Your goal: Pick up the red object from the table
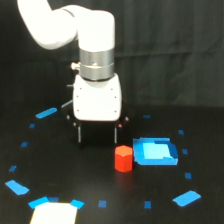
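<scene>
The red object [123,158] stands upright on the black table [75,170], just beside the blue tray [155,152] on the exterior view's left, the tray holding nothing I can make out, while the gripper [97,134] hangs behind with 2 fingers [79,133] spread wide, empty.

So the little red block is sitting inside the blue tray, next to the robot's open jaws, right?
Not quite. In the exterior view the red block stands on the black table, just beside the blue tray, not inside it. The jaws are open nearby, as you said.
</scene>
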